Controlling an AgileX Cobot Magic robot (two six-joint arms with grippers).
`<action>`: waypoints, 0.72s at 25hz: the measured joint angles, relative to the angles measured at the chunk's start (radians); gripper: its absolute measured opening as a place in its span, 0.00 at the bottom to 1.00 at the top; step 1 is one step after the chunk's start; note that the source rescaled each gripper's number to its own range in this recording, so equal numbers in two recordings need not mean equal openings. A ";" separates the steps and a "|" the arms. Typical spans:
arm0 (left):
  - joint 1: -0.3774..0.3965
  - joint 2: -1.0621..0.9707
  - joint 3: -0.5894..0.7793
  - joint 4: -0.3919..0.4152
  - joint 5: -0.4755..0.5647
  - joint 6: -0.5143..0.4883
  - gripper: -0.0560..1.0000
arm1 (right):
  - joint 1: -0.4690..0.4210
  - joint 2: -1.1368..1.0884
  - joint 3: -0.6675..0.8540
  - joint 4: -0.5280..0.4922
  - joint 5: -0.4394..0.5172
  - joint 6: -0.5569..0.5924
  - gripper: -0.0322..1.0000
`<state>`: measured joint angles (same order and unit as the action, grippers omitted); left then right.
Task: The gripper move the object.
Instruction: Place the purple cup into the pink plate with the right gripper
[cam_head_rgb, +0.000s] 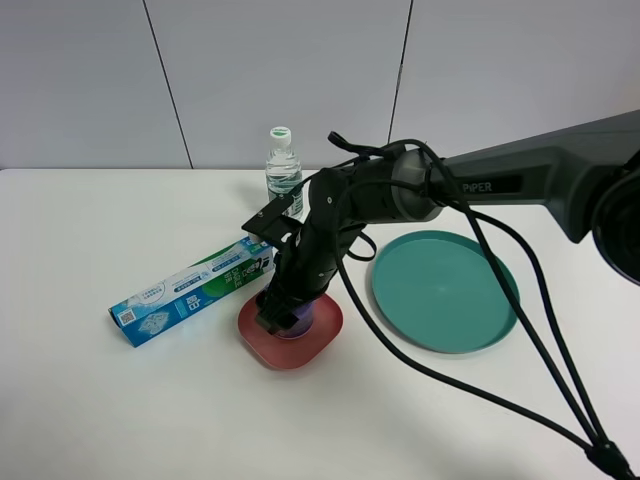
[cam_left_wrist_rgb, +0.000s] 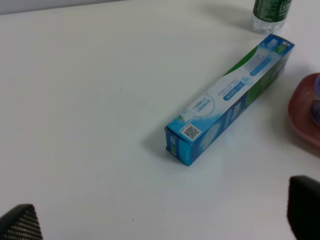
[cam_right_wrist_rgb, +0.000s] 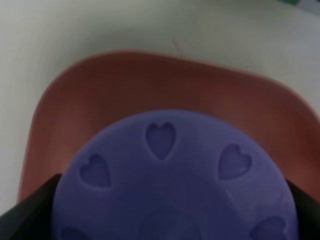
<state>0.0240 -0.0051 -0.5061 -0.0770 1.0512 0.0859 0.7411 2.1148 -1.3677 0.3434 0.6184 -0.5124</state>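
Observation:
The object, a small jar with a lavender-purple lid (cam_right_wrist_rgb: 170, 170) marked with small hearts, sits in a red dish (cam_head_rgb: 290, 350); a bit of its purple body (cam_head_rgb: 300, 322) shows under the claw in the exterior high view. My right gripper (cam_head_rgb: 288, 312) reaches across to it from the right. In the right wrist view the right gripper (cam_right_wrist_rgb: 170, 215) has a black finger (cam_right_wrist_rgb: 30, 205) against each side of the lid. My left gripper (cam_left_wrist_rgb: 162, 220) is open and empty over bare table, and does not show in the exterior high view.
A blue toothpaste box (cam_head_rgb: 190, 290) lies left of the red dish, and also shows in the left wrist view (cam_left_wrist_rgb: 230, 97). A clear water bottle (cam_head_rgb: 283, 172) stands behind. A teal plate (cam_head_rgb: 445, 290) lies to the right. Black cables (cam_head_rgb: 480, 390) trail across the front right.

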 joint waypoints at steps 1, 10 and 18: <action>0.000 0.000 0.000 0.000 0.000 0.000 1.00 | 0.000 0.000 0.000 0.001 0.000 0.000 0.04; 0.000 0.000 0.000 0.000 0.000 0.000 1.00 | 0.000 0.000 0.000 0.001 0.031 0.000 0.04; 0.000 0.000 0.000 0.000 0.000 0.000 1.00 | 0.000 -0.027 -0.001 -0.011 0.029 0.000 0.89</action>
<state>0.0240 -0.0051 -0.5061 -0.0770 1.0512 0.0859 0.7411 2.0878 -1.3688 0.3320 0.6478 -0.5124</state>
